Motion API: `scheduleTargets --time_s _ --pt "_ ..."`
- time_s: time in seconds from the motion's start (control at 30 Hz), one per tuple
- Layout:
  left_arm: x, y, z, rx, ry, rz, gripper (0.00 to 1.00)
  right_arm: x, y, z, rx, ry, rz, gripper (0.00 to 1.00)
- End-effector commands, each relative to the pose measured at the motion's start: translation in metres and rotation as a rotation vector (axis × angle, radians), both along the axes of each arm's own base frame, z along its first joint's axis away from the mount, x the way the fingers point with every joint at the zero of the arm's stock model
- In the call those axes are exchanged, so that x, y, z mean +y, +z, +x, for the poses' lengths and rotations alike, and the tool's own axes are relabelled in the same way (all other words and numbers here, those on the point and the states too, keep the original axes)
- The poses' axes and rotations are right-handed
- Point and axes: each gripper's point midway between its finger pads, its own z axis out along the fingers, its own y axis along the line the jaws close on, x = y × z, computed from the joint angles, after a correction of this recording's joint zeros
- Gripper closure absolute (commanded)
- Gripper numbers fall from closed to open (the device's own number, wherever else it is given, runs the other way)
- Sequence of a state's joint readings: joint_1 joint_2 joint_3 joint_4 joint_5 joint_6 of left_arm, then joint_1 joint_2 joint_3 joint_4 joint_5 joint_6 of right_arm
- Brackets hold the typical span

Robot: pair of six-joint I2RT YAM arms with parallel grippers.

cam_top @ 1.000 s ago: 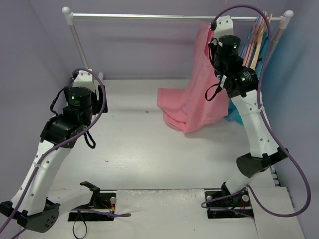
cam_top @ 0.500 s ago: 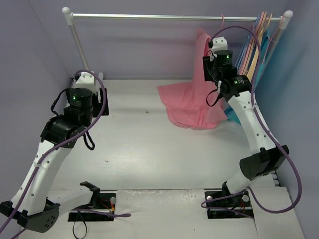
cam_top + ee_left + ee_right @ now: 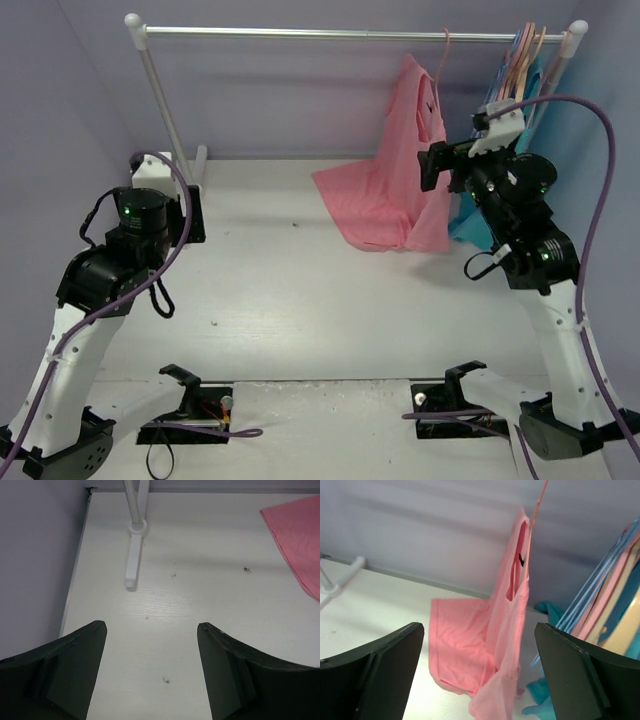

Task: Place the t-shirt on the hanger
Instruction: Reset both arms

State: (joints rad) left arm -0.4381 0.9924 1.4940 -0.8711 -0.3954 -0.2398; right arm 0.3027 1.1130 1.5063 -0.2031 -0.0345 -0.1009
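Note:
The salmon-pink t-shirt (image 3: pixel 405 150) hangs from the thin pink hanger (image 3: pixel 443 55), whose hook sits on the rail. The shirt's lower part trails onto the table (image 3: pixel 250 290). In the right wrist view the t-shirt (image 3: pixel 465 645) hangs ahead, under the hanger wire (image 3: pixel 538 500). My right gripper (image 3: pixel 479 627) is open and empty, a short way back from the cloth and just right of it in the top view (image 3: pixel 432 165). My left gripper (image 3: pixel 150 630) is open over bare table at the far left, with a corner of the t-shirt (image 3: pixel 300 530) at the edge of its view.
A metal rail (image 3: pixel 330 34) spans the back on white posts (image 3: pixel 165 110). Several blue, pink and tan hangers (image 3: pixel 515 70) crowd its right end, with a teal garment (image 3: pixel 465 225) below them. The rack's foot (image 3: pixel 132 565) lies ahead of the left gripper.
My right gripper has opened, let go of the shirt and drawn back. The shirt now hangs freely. The left arm has shifted slightly to the left.

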Motion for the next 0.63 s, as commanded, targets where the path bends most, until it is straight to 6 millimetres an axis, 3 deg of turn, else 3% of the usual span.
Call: scheduleTargets --time_s 0.0,0.03,0.17,0.23,0.27,0.3,0.6 --pt "0.015 0.026 -0.021 -0.076 0.034 -0.030 0.26 0.001 0.006 -0.015 -0.043 0.011 0.103 0.00" --pt "0.017 0.026 -0.024 -0.074 0.034 -0.030 0.26 0.000 0.009 -0.021 -0.053 0.011 0.106 0.00" --pt "0.026 0.014 -0.039 -0.051 0.045 -0.012 0.26 -0.023 -0.013 -0.043 -0.007 -0.111 0.238 0.00" --pt "0.030 0.008 -0.049 -0.037 0.045 -0.009 0.26 -0.025 -0.022 -0.045 0.000 -0.123 0.254 0.00" --pt "0.031 0.005 -0.052 -0.032 0.044 -0.011 0.26 -0.031 -0.010 -0.063 -0.052 -0.113 0.266 0.00" --pt "0.032 0.001 -0.058 -0.025 0.044 -0.014 0.26 -0.031 -0.018 -0.064 -0.047 -0.115 0.267 0.00" --pt "0.031 -0.014 -0.074 0.006 0.008 -0.036 0.26 -0.046 -0.009 -0.089 -0.126 -0.139 0.269 0.00"
